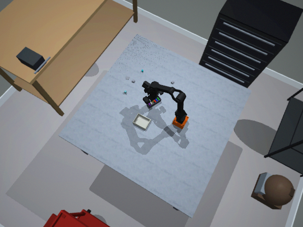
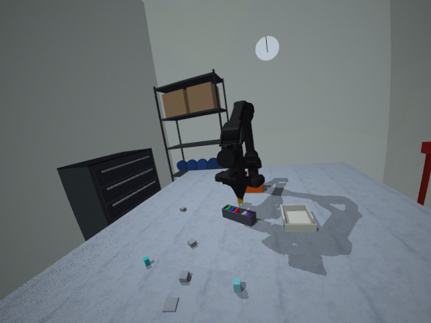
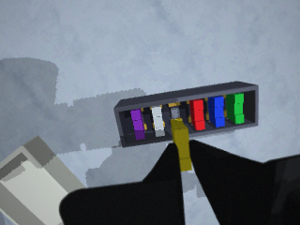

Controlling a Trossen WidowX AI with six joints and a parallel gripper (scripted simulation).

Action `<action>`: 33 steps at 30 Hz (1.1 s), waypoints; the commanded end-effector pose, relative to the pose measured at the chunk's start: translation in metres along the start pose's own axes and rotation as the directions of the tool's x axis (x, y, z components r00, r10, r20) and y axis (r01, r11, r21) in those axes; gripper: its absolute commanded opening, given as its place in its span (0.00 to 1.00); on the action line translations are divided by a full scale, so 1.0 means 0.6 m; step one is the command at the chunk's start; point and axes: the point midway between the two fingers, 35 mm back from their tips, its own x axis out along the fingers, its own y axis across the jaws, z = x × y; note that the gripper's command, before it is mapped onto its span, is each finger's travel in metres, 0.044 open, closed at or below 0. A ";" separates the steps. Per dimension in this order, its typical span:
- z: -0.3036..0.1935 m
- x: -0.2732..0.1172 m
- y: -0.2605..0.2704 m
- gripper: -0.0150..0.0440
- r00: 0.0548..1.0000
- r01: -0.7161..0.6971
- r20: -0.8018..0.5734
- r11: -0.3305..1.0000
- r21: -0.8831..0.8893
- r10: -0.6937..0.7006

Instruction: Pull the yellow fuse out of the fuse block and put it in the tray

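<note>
A: Hand (image 1: 153,99) (image 2: 240,198) (image 3: 182,147) status?
B: Clenched on the yellow fuse (image 2: 240,201) (image 3: 183,152), pointing down. Fuse is up above the fuse block (image 1: 154,104) (image 2: 239,217) (image 3: 187,95) — out of its slot, not in the tray.
A: Other fuses?
B: Five seated. Wrist view, left to right: purple (image 3: 137,124), white (image 3: 157,120), vacant slot, red (image 3: 197,114), blue (image 3: 217,112), green (image 3: 238,108).
A: Tray (image 1: 139,126) (image 2: 301,228) (image 3: 41,152)?
B: Near the block, apart from it. Top view: on the side toward the surface's (image 1: 195,156) (image 2: 114,278) lower-left edge. Nothing in it that I can see.
A: Arm base?
B: Orange base (image 1: 176,122) (image 2: 254,190) — right of block and tray in top view, well in from the right corner.
A: Loose bits?
B: Top view: two teal pieces, a gray cube and a flat gray piece lie between the hand and the upper-left edge. Another gray cube (image 1: 172,82) (image 2: 182,209) sits toward the upper-right edge. All apart from the block.
</note>
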 end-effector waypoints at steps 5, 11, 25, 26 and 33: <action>-0.011 -0.002 0.064 0.25 1.000 -0.001 0.002 1.000 -0.003 0.001; -0.027 -0.003 0.116 0.25 1.000 -0.004 0.001 1.000 -0.003 0.004; -0.087 -0.004 0.235 0.25 1.000 -0.011 -0.002 1.000 -0.003 0.011; -0.093 -0.004 0.243 0.25 1.000 -0.011 -0.003 1.000 -0.003 0.011; -0.136 -0.005 0.296 0.25 1.000 -0.014 -0.005 1.000 -0.003 0.014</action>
